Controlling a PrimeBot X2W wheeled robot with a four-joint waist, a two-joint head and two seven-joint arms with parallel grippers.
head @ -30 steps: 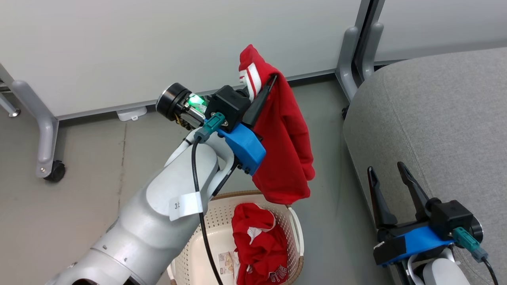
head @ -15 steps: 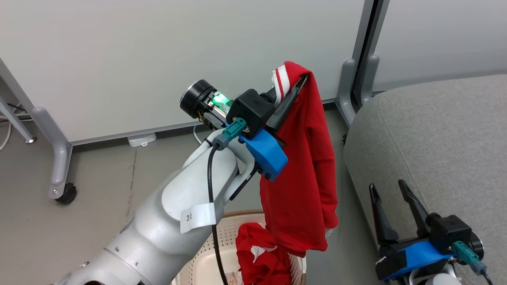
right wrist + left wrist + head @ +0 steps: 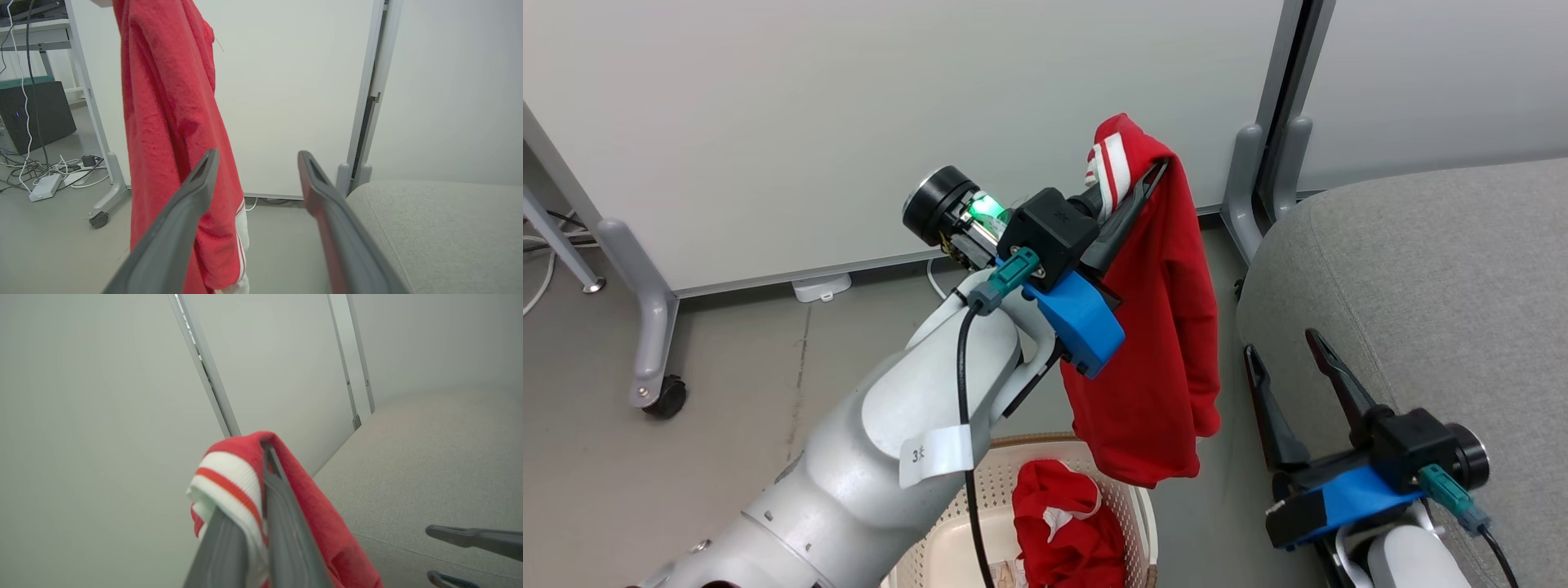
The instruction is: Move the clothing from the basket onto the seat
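Note:
My left gripper (image 3: 1147, 175) is shut on a red garment (image 3: 1156, 327) near its white striped cuff (image 3: 226, 482), holding it high so it hangs free above the basket. A second red garment (image 3: 1066, 523) lies crumpled in the cream perforated basket (image 3: 1131, 510) at the bottom of the head view. The grey seat (image 3: 1437, 269) fills the right side. My right gripper (image 3: 1282, 343) stands open with nothing between its fingers, low beside the seat's front edge. In the right wrist view the hanging garment (image 3: 171, 122) drops just left of the right gripper (image 3: 255, 157).
White partition panels on grey wheeled feet (image 3: 658, 392) stand behind. A post with grey feet (image 3: 1262, 171) rises close to the seat's left corner. Cables and a black box (image 3: 32, 110) lie on the floor at the left.
The left gripper has lifted the garment higher and to the right, toward the seat, so its hem hangs clear of the basket. The right gripper has moved up and left. The camera has shifted too.

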